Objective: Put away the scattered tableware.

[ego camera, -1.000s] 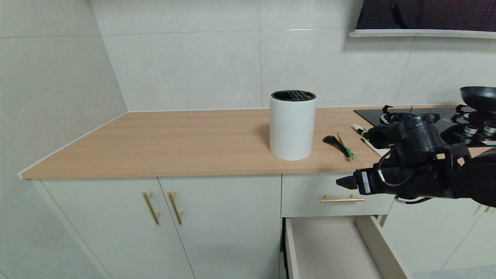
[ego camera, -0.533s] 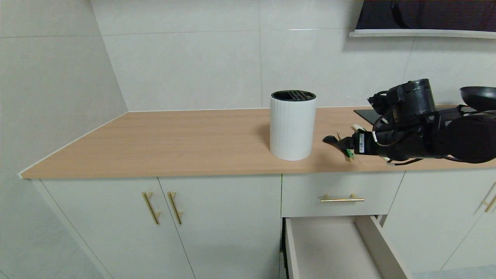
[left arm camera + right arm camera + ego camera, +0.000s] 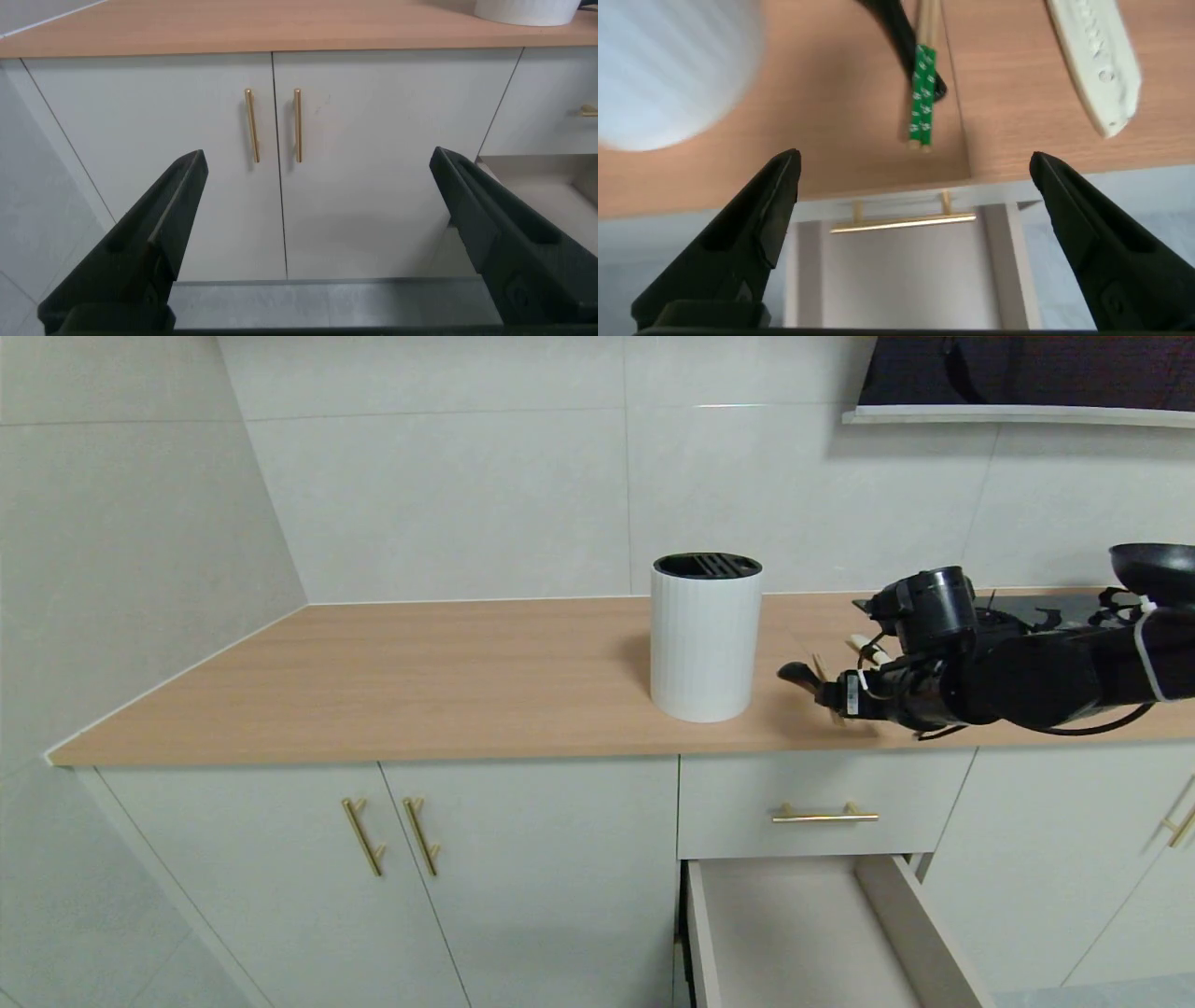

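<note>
Against tiled wall (image 3: 448, 495), wooden countertop (image 3: 420, 681), white holder (image 3: 705, 639), chopsticks (image 3: 923, 93)

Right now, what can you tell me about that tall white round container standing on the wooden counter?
The tall white cylindrical container stands upright on the light wooden countertop, near its front edge. Its wall looks finely ribbed and matte, perhaps plastic. A black slotted insert with parallel openings caps the top, and nothing sticks out of it. Only the counter touches it.
</note>
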